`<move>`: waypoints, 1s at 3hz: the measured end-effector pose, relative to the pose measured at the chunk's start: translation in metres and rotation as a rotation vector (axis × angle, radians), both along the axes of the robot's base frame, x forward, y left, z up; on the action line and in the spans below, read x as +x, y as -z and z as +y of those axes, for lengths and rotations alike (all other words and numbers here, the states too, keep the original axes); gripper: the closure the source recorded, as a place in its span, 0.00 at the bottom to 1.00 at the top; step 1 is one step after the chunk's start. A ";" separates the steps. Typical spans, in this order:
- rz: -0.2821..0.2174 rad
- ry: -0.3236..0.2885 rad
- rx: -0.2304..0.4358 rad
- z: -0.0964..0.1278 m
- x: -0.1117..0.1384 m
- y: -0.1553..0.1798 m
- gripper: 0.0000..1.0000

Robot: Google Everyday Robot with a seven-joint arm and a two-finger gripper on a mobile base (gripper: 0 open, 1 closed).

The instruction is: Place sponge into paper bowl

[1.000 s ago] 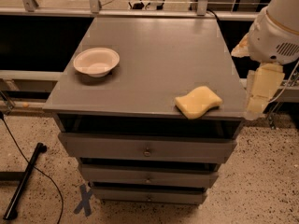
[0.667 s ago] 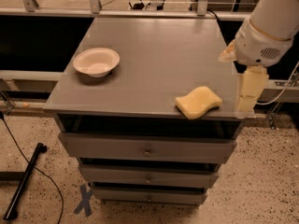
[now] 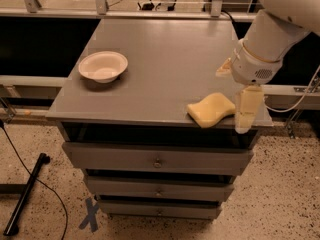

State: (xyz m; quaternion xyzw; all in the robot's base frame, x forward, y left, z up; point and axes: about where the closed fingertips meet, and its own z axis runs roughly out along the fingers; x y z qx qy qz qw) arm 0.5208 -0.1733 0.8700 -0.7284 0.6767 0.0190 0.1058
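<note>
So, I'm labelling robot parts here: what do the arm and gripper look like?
The arm is smooth, white and rounded, with a tan ring and a small grille at the wrist. The gripper, beside the sponge, is pale yellow.

Gripper (image 3: 244, 110) hangs at the front-right corner of the cabinet (image 3: 165, 44) top, just right of the sponge (image 3: 211, 109). Sponge lies flat at the front edge. Bowl (image 3: 102, 67) sits upright near the left edge, well apart from the sponge. Drawers (image 3: 157, 159) below.
</note>
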 end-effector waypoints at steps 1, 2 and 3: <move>0.002 -0.048 0.003 0.014 0.005 0.017 0.00; 0.015 -0.079 0.004 0.024 0.008 0.030 0.17; 0.023 -0.091 0.014 0.030 0.010 0.039 0.41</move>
